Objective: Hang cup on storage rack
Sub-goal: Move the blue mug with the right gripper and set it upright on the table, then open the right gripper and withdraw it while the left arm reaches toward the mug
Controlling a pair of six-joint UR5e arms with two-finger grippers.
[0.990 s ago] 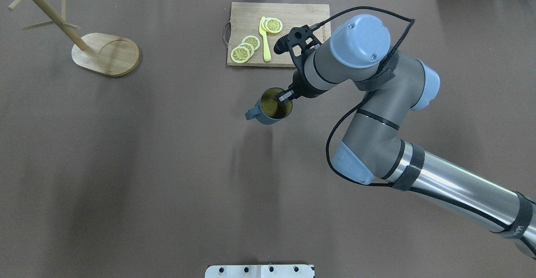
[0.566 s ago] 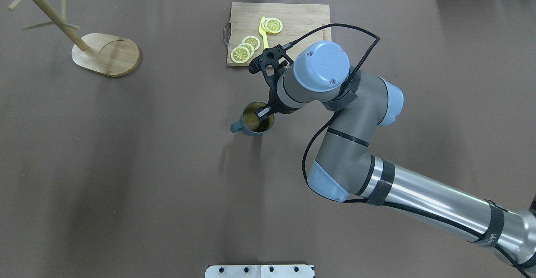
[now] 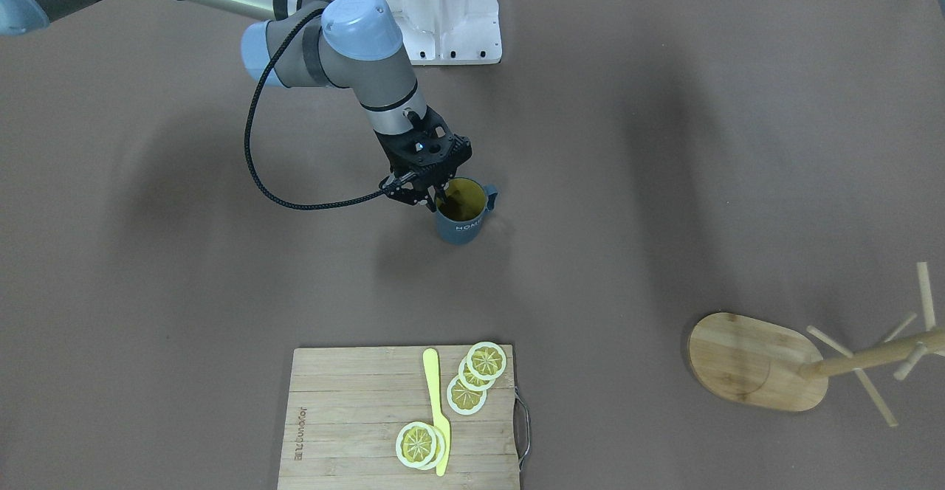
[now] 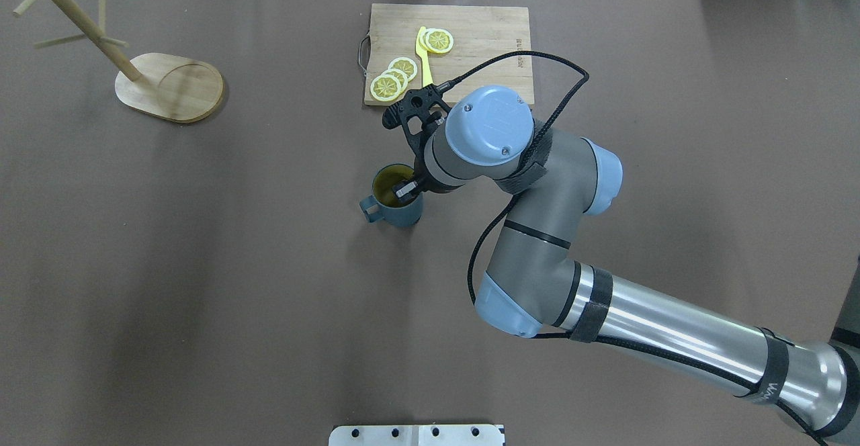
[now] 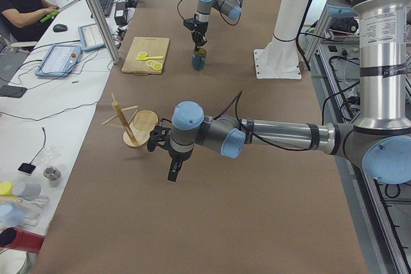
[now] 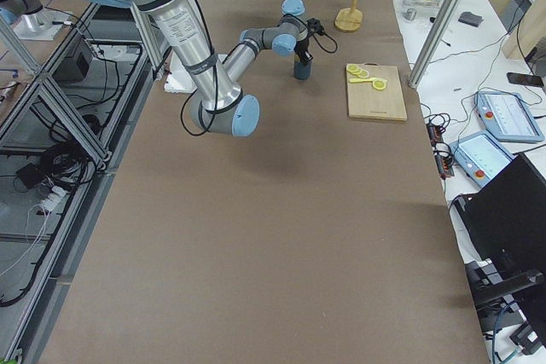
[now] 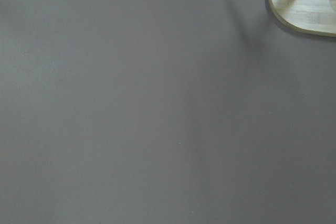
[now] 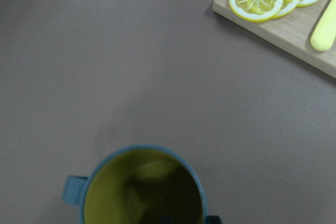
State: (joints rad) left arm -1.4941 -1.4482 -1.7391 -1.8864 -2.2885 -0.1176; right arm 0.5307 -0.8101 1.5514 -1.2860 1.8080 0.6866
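You are looking at a job that is sitting in its early part. The right gripper (image 4: 405, 191) is letting go of the wall of the dark blue-grey mug with the loop handle and mustard-yellow inside (image 4: 402, 216). Its jaws are opening wider than that wall's thickness, one finger dipping inside the rim and the other staying outside, on the side away from the handle. The cup is straight beneath that hand, upright and mouth up; whether its base is clearing the brown table cover you cannot tell from these views. The light wooden mug tree with the oval bamboo base and thin angled pegs (image 4: 171, 86) is standing well apart from the right hand, off on the handle's side of the cup, and every peg is showing bare. So the cup is being let go, while the carry across and the hooking of the handle over a peg are both waiting. The left gripper (image 5: 174, 170) is hanging near the rack's base with nothing showing in it; how far open it is you cannot tell. Beyond the right hand, the rectangular wooden cutting board (image 4: 484, 36) is lying with lemon slices (image 4: 393, 76) and a pale yellow knife (image 4: 425, 63). As for writing, white letters reading "HOME" are showing on the cup's side in the front-facing view, and the stamp along the board's edge is coming out too small to read.
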